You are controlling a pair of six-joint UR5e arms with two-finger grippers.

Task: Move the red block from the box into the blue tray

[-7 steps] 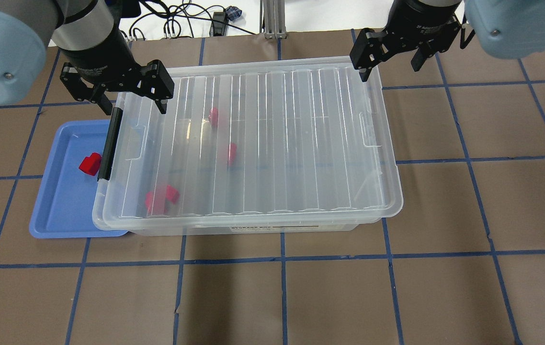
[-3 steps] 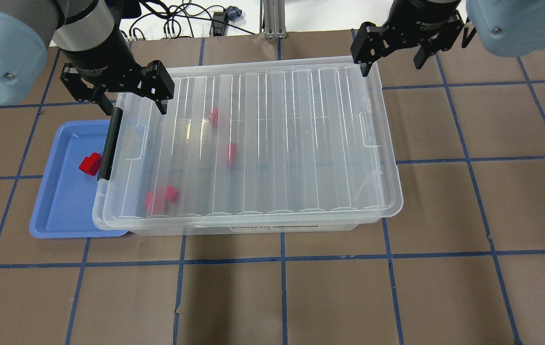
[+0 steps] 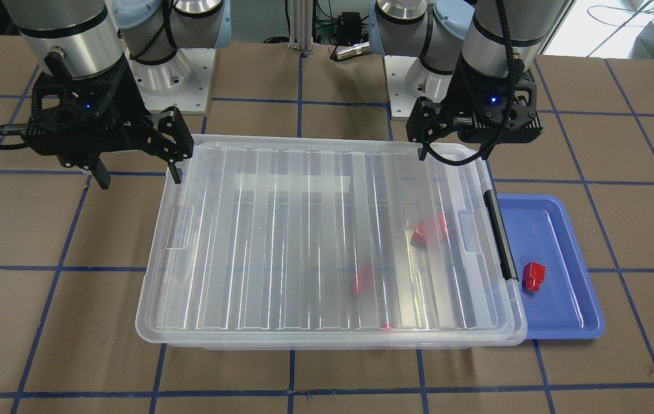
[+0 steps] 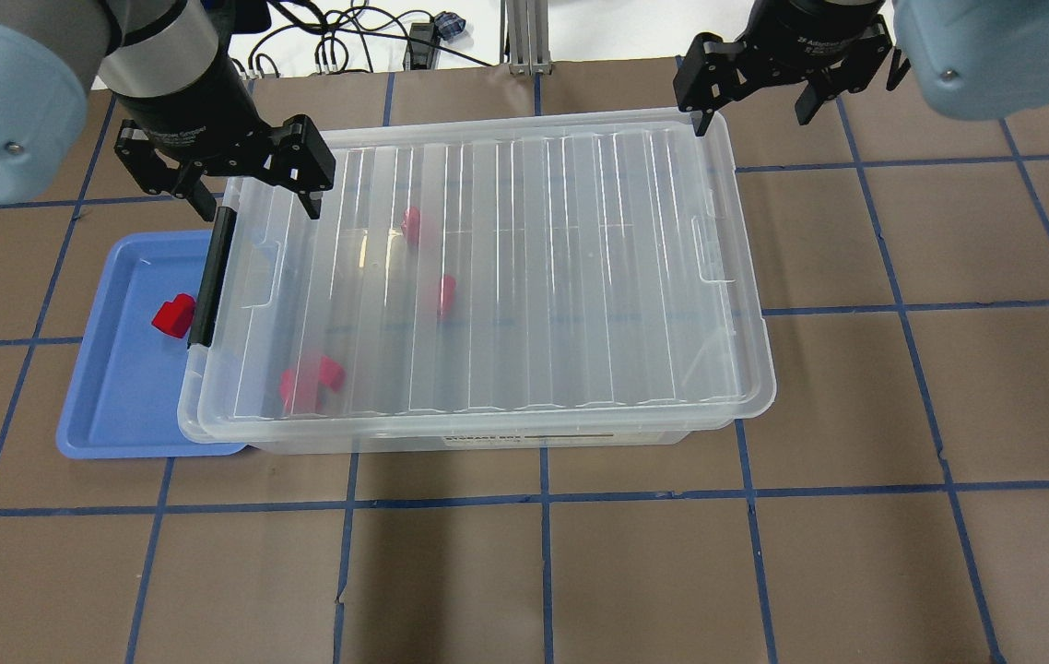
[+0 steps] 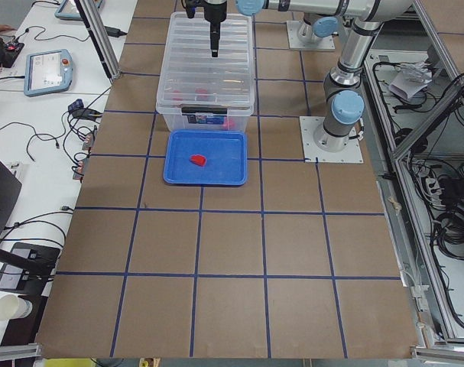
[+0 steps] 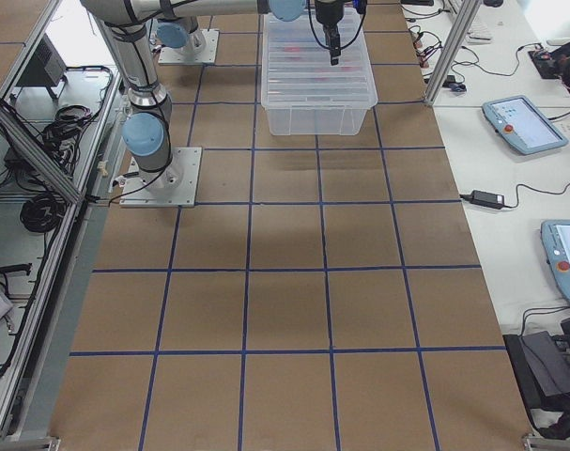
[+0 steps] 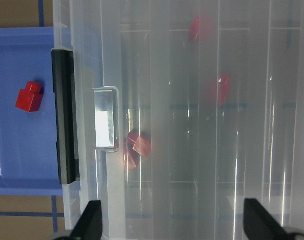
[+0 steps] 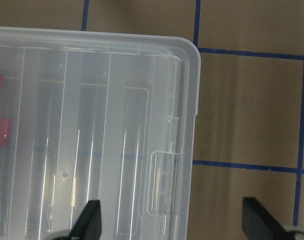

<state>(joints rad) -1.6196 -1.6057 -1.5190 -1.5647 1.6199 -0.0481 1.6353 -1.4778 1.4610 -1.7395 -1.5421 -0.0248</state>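
nearest in the overhead view, the brown table [image 4: 856,553] with its blue tape grid is seen. on it the box [image 4: 488,435] is set lengthwise, and its ribbed clear lid [image 4: 580,277] is seated on top. the blue tray [image 4: 119,406] is laid at the box's left short end, partly overlapped by the box's rim, just beside the black handle [image 4: 211,277]. the red block [image 4: 174,315] is found lying in the blue tray, close to the handle. other red blocks [image 4: 308,383] are made out, blurred, through the lid inside the box. farther back, the left gripper [image 4: 259,210] is held over the box's far left corner, its fingers spread wide with nothing gripped. the right gripper [image 4: 750,118] is held above the far right corner, likewise spread apart and empty, with one finger over the lid's corner and the other over the table.
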